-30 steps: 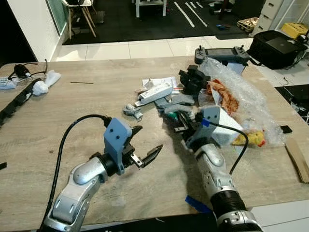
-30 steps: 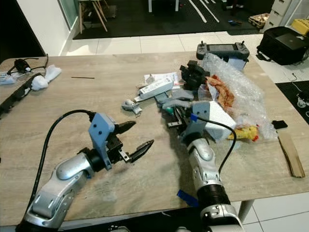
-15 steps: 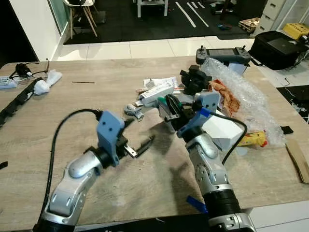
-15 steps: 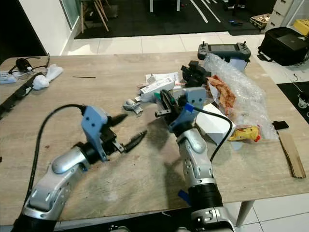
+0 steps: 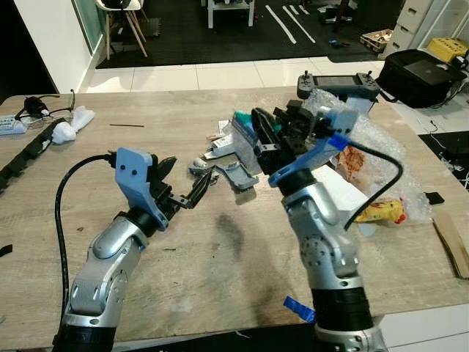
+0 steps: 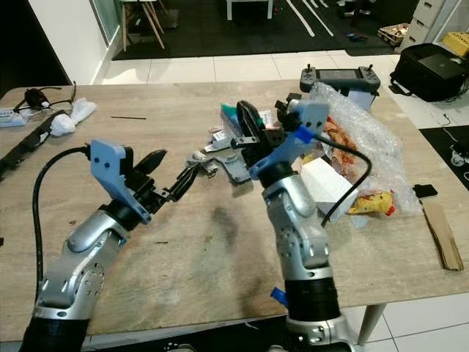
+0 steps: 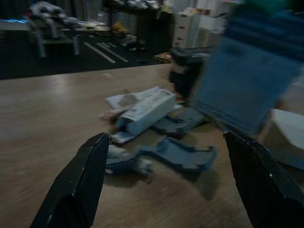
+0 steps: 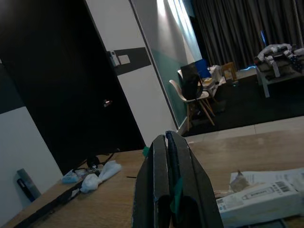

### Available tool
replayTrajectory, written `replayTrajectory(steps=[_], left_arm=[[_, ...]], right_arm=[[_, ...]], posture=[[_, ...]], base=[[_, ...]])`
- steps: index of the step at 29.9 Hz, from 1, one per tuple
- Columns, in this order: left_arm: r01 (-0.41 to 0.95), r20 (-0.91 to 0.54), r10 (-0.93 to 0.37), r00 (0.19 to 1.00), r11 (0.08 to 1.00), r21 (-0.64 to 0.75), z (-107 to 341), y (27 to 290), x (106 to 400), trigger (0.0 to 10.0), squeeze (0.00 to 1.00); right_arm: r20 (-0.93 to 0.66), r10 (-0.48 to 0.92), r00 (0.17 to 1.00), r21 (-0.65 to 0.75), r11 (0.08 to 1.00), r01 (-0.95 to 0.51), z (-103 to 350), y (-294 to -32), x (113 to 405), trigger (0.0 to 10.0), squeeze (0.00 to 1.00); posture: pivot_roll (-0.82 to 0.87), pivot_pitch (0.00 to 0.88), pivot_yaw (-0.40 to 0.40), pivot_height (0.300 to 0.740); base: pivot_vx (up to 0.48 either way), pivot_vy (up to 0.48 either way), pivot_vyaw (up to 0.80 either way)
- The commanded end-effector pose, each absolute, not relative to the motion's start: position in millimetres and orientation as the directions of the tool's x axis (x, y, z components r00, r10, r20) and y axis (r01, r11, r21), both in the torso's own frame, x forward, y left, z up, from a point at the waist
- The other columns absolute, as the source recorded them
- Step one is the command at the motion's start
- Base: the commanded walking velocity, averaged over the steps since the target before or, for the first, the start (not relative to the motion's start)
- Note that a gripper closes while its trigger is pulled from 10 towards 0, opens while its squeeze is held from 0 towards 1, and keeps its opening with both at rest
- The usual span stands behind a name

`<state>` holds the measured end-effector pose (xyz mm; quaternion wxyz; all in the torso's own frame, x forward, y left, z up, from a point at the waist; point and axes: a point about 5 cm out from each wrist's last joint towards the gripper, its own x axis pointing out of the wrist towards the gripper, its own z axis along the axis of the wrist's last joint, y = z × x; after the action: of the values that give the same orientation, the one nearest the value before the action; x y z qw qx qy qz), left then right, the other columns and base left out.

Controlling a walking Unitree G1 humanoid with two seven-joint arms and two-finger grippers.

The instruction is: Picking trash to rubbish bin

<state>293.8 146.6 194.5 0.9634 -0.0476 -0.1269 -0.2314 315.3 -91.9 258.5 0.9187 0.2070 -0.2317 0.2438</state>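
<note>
Right tool (image 5: 258, 134) is raised above the table (image 5: 146, 293), over the litter pile. Its two black fingers are pressed together, pinching a thin flat wrapper with a green edge (image 5: 240, 119); in the right wrist view a green strip (image 8: 176, 190) shows between the closed fingers. The wrapper is off the table surface, held at the fingertips and clear of the items below.

Left tool (image 5: 179, 187) hovers low over the table just left of the pile, fingers spread wide. In the left wrist view both fingers (image 7: 83, 175) frame the litter: a grey plastic piece (image 7: 183, 153) lies on the table between them, with a small crumpled scrap (image 7: 126, 164) beside it. Neither touches the fingers.

Remaining on the table under and behind the right tool: a white labelled box (image 7: 147, 110) and a sheet of paper (image 7: 130, 99). Bubble wrap (image 5: 381, 158) and a yellow packet (image 5: 381, 211) lie to the right of the right arm. A handheld controller (image 5: 337, 82) sits at the far edge. A white crumpled tissue (image 5: 69, 125) lies well apart at far left.
</note>
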Motion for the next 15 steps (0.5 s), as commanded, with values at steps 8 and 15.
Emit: replayTrajectory(steps=[8, 15], left_arm=[[0.29, 0.234, -0.286, 0.929, 0.957, 0.019, 189.7, 162.0, 299.6, 10.0, 0.0], [0.125, 0.261, -0.143, 0.955, 0.989, 0.085, 195.5, 176.2, 305.1, 10.0, 0.0]], right_arm=[[0.476, 0.341, 0.811, 0.04, 0.912, -0.407, 259.5, -104.3, 309.4, 10.0, 0.0], [0.497, 0.293, 0.817, -0.024, 0.946, -0.324, 260.2, -116.9, 309.5, 10.0, 0.0]], posture=[[-0.06, 0.092, 0.014, 0.74], [-0.06, 0.089, 0.008, 0.74]], base=[[0.0, 0.0, 0.0], [0.0, 0.0, -0.17]])
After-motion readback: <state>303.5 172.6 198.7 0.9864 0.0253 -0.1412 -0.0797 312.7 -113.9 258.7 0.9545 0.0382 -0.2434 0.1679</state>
